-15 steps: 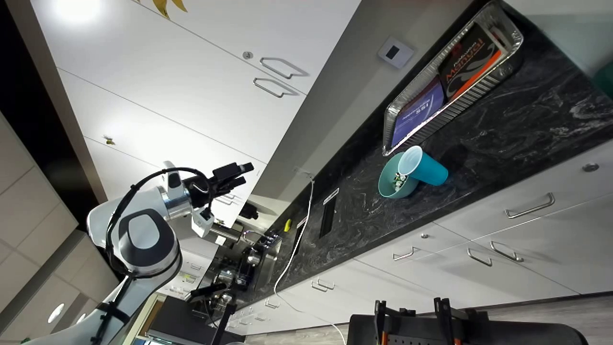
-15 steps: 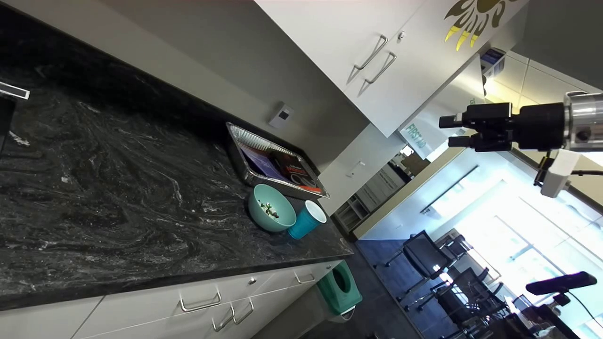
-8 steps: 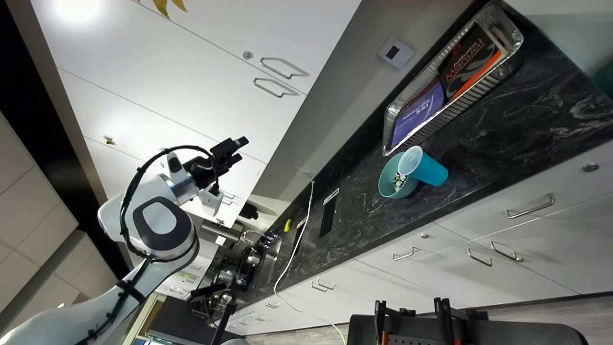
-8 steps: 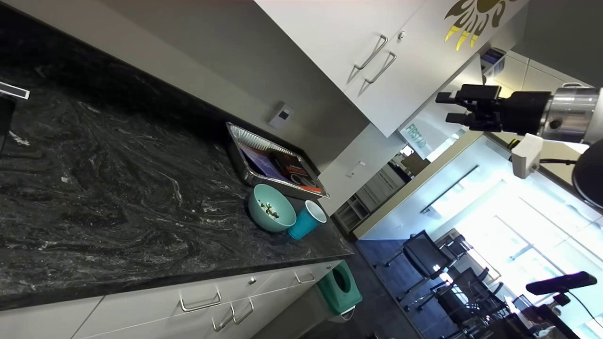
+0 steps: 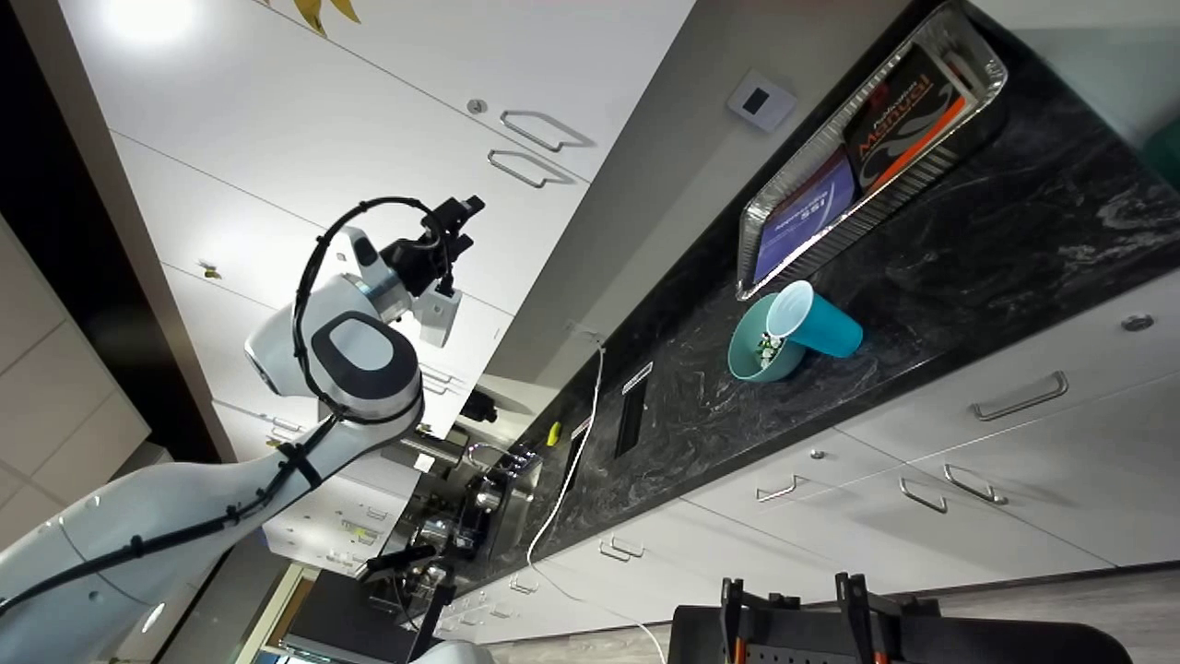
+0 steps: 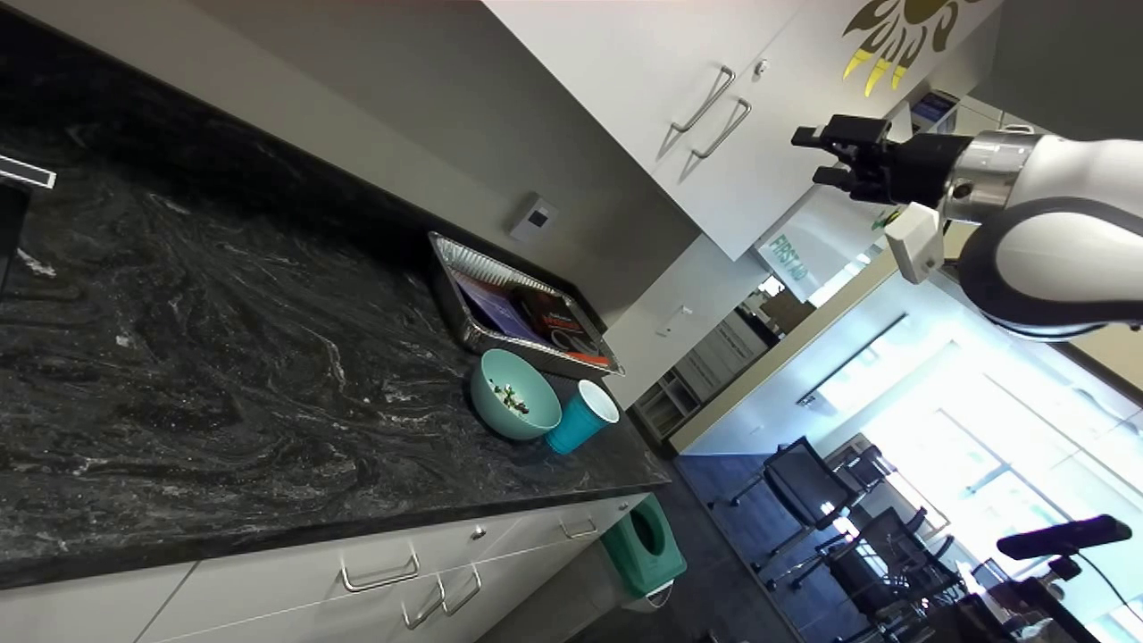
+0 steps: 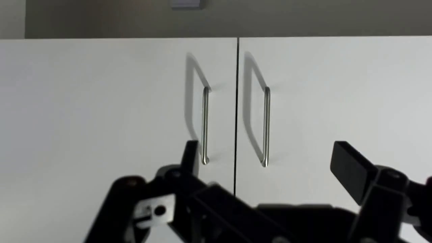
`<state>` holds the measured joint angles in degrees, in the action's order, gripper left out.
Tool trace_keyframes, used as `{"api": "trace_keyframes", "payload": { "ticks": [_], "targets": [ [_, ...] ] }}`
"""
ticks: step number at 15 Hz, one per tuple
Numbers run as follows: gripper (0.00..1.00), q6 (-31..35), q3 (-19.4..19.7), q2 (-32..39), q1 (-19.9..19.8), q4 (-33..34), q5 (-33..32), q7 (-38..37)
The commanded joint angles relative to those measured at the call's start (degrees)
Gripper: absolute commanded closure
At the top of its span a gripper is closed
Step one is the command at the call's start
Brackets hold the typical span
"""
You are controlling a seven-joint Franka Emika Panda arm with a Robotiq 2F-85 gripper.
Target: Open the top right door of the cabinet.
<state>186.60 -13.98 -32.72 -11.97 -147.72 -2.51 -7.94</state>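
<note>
The big white wall cabinet [image 5: 304, 120] hangs above the counter, its doors closed; it also shows in an exterior view [image 6: 625, 54]. Its right door [image 5: 553, 46] is flat white with one silver loop handle [image 5: 533, 136]; the same door [image 6: 759, 161] carries a sun decal. The wrist view is upside down, so the right door [image 7: 101, 118] is on the left, its handle [image 7: 205, 125] beside the neighbouring door's handle [image 7: 266, 126]. My gripper [image 5: 469, 221], also in an exterior view [image 6: 817, 157], is open and empty. Both handles lie between the fingertips [image 7: 266, 148] in the picture, some distance beyond them.
Below the cabinet are a dark stone counter [image 5: 701, 433], a foil tray [image 5: 774, 194] with books, a teal bowl [image 5: 751, 346] and a blue cup [image 5: 830, 327]. A thermostat [image 6: 534, 219] is on the wall. A first-aid box [image 6: 799, 250] stands beside the cabinet's side.
My arm has moved along the cabinet front toward the two handles, up in one picture and leftward and up in another. The gripper stays open. The doors have not moved.
</note>
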Motion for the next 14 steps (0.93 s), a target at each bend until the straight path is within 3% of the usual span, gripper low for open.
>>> {"api": "trace_keyframes", "payload": {
  "ticks": [1, 5, 8, 10, 14],
  "targets": [
    [0.0, 1.59, -3.07, 7.56, -4.83, 7.78, -0.93, 0.45],
    [0.0, 0.29, -5.34, 12.67, -8.68, 14.13, -1.08, 0.64],
    [0.0, -0.32, -5.47, 16.14, -9.03, 17.75, -1.23, 0.97],
    [0.0, -0.04, -4.73, 14.11, -7.98, 15.01, -0.38, 0.0],
    [0.0, -0.06, -4.78, 16.38, -8.01, 16.64, -0.57, 0.0]
  ]
}}
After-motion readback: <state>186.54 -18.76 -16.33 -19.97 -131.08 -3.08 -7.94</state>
